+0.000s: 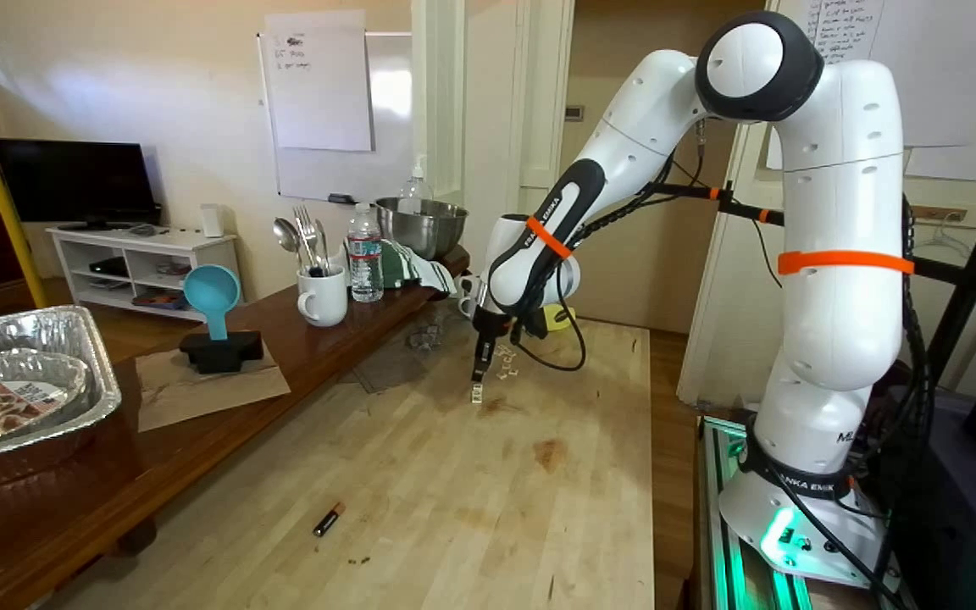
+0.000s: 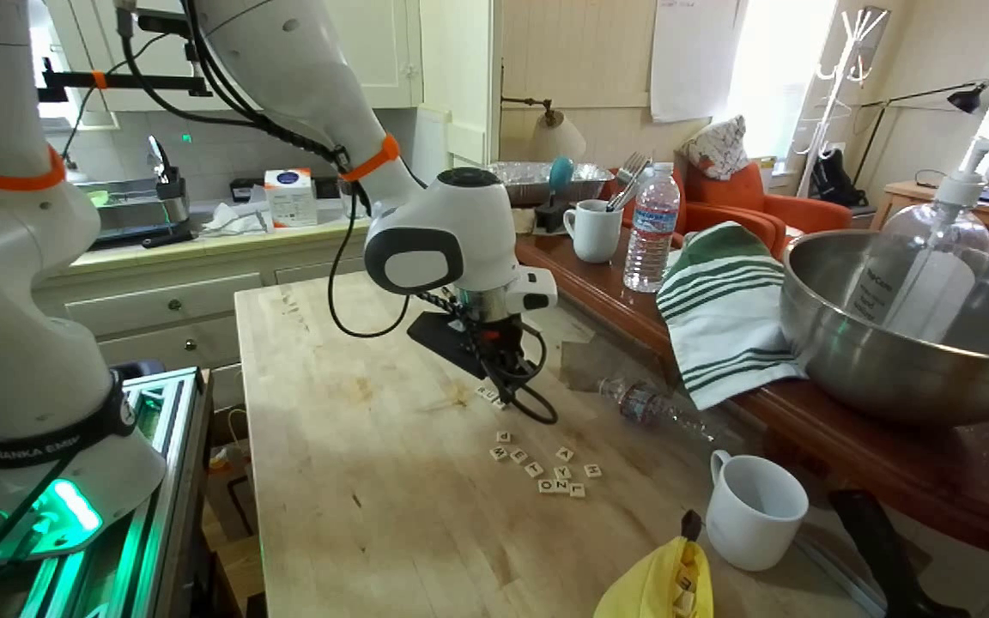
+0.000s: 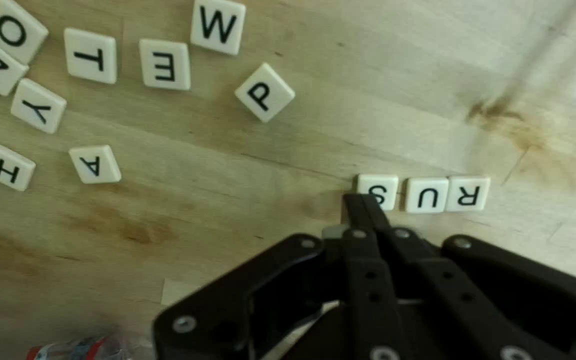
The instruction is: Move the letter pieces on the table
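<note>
My pincer (image 3: pixel 364 201) is pressed together on nothing, its tips covering the lower-left corner of the S tile (image 3: pixel 380 187) in the wrist view; whether they touch, I can't tell. On the table (image 3: pixel 268 165), the U tile (image 3: pixel 426 194) sits just right of the S tile across a narrow gap, the R tile (image 3: pixel 468 193) farther right. I judge the next nudge should run right, along that row.

Table (image 1: pixel 446 483) in all views, wrist's close overhead
</note>
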Controlling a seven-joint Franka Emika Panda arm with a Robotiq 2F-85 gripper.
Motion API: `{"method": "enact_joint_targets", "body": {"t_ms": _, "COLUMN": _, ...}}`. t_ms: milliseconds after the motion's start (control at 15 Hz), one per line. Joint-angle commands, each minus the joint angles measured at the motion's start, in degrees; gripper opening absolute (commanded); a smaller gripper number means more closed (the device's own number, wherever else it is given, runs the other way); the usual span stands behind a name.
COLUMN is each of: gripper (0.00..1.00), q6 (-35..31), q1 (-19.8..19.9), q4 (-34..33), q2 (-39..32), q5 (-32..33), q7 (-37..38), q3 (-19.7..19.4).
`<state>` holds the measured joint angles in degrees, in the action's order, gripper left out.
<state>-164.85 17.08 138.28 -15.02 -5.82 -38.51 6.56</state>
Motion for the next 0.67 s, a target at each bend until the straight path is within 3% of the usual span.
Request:
{"method": "enact_joint_targets", "body": {"t_ms": 0, "gripper": 0.0, "q6": 1.6, "q1": 1.3, "q4": 0.6, "q2": 2.1, "q5": -3.1, "q7": -2.5, "q3": 1.1}}
{"method": "enact_joint_targets", "body": {"t_ms": 600, "gripper": 0.0, "q6": 0.8, "q1": 1.1, "q4": 0.7, "q2": 4.0, "q5": 0.2, "q7": -0.7, "q3": -6.6}}
